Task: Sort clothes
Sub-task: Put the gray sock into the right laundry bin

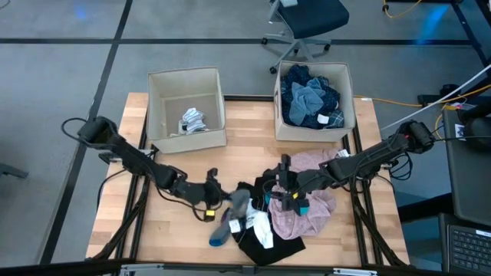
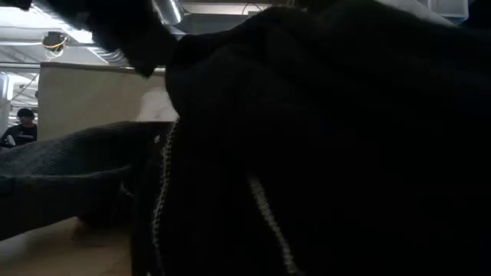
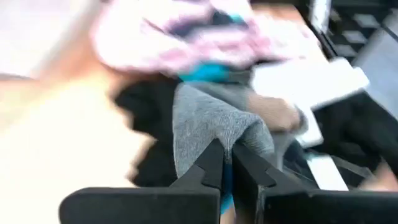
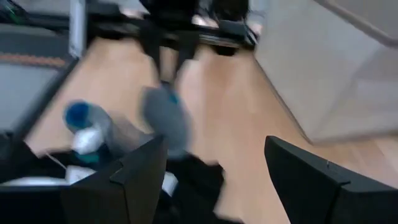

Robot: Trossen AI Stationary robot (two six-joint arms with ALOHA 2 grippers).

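My left gripper (image 1: 213,193) is shut on a grey sock (image 1: 238,201) at the left side of the clothes pile near the table's front middle. The pile holds a pale pink garment (image 1: 313,205), a black piece (image 1: 270,247), white socks (image 1: 261,227) and a grey sock with a blue toe (image 1: 220,234). My right gripper (image 1: 279,188) is open over the pile's far side, facing the left gripper, and touches nothing that shows. In the right wrist view its fingers (image 4: 143,168) stand wide apart. My left gripper pinches the grey sock between its two fingers at a bunched end (image 3: 214,134), coming from the table's left at a low slant. In the right wrist view the sock (image 4: 166,118) hangs below the fingers; whether its lower end touches the table, I cannot tell.
Two beige fabric boxes stand at the table's far side: the left one (image 1: 165,107) holds a white-and-grey sock (image 1: 193,121), the right one (image 1: 347,96) blue garments (image 1: 308,100). Dark cloth (image 2: 330,146) fills the low view. A person (image 2: 19,126) is far behind.
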